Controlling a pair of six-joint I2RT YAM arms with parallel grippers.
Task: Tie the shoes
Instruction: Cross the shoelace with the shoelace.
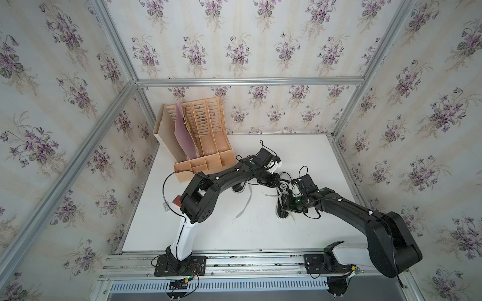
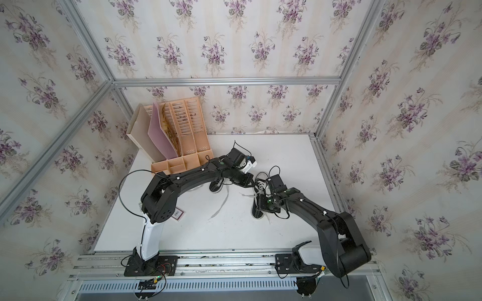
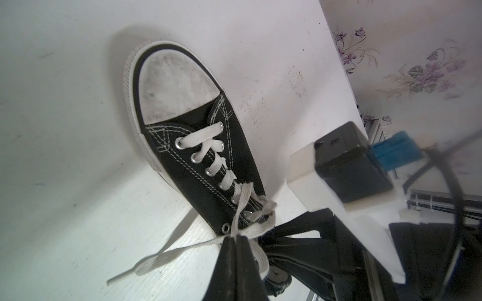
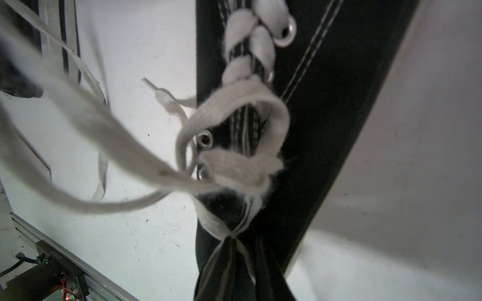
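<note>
Mid-knot: left claw clamped, right claw closing on lace of shoe toward surface right edge; next, likely pull apart, cinch.

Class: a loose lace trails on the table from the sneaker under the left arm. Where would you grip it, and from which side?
Probably grip the loose lace mid-length, where it lies flat on the table, apart from the left arm. Come straight down, jaws across its width: a thin flat strip offers no edge from the side.

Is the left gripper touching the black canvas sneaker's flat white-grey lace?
Touching. The left wrist view shows the left gripper shut on the flat white-grey lace, pinching one strand.
</note>
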